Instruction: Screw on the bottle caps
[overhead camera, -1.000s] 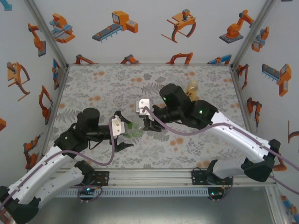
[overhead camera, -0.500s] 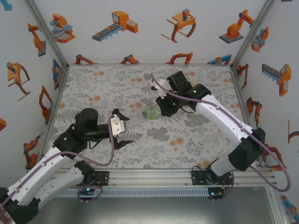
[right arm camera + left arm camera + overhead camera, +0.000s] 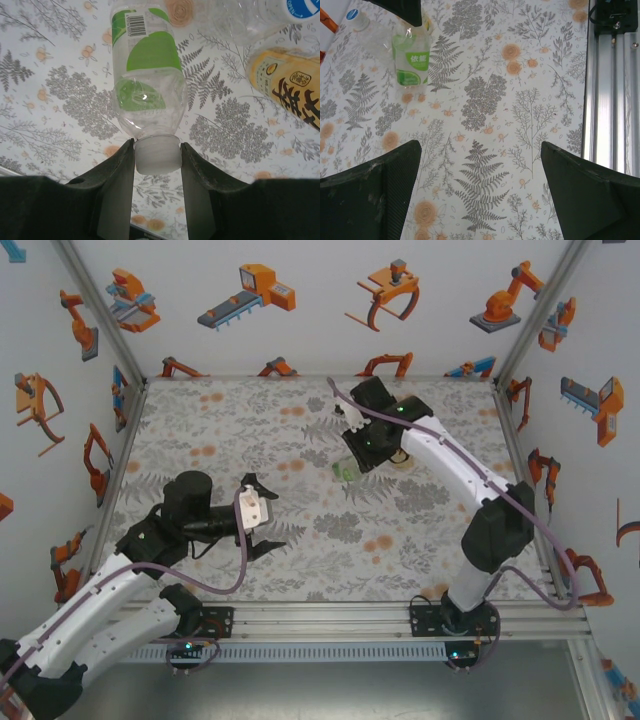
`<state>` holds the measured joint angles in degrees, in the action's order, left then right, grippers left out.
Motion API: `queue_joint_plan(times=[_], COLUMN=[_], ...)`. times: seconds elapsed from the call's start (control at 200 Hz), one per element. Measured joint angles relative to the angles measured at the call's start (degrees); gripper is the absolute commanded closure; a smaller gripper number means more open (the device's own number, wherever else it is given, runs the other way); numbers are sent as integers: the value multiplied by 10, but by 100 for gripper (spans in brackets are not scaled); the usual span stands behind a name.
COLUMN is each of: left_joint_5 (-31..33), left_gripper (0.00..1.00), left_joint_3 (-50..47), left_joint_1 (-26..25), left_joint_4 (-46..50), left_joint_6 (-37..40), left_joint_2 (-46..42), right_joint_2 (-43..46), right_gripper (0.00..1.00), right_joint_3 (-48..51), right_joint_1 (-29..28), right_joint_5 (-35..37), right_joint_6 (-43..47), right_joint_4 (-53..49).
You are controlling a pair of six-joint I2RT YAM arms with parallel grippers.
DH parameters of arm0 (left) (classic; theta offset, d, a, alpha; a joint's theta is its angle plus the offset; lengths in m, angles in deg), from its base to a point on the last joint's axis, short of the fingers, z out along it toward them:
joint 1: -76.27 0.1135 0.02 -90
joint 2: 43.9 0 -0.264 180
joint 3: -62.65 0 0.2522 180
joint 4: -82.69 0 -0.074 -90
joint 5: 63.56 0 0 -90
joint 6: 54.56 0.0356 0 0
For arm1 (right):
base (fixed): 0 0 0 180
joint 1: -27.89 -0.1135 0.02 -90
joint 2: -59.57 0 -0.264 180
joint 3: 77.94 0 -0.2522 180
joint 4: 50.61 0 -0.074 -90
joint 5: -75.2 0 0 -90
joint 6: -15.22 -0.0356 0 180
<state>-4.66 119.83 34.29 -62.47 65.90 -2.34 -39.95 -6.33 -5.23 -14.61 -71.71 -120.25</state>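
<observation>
The white cap (image 3: 158, 154) sits on the neck of the green bottle (image 3: 150, 75), clamped between the fingers of your right gripper (image 3: 158, 165) at the far right-centre of the table (image 3: 200, 430). Whether it is screwed fully home cannot be told. Just beside it lies the clear bottle (image 3: 235, 22), already wearing its blue-centred cap (image 3: 300, 7). The yellow bottle (image 3: 290, 85) is next to that, its neck out of frame, so count that one as unsettled. By this reckoning you are at least two caps in, with tightening and perhaps one bottle left. Your left gripper (image 3: 268, 517) hangs wide apart and empty over the near left. The right wrist view gives you the grip on the cap, the left wrist view the two bottles side by side, and the overhead view their place on the table.
</observation>
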Motion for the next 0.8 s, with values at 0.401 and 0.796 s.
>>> queue_joint_plan(times=[0.401, 0.796], left_joint_5=[0, 0], left_gripper=[3, 3], left_joint_3=[0, 0], left_joint_1=[0, 0], left_joint_4=[6, 7], left_joint_6=[0, -1], left_joint_2=[7, 21], right_joint_2=[-48, -39], right_gripper=[85, 84], right_joint_3=[-90, -115], right_joint_1=[0, 0], right_joint_5=[3, -12], right_joint_6=[-3, -10], right_joint_4=[-130, -274])
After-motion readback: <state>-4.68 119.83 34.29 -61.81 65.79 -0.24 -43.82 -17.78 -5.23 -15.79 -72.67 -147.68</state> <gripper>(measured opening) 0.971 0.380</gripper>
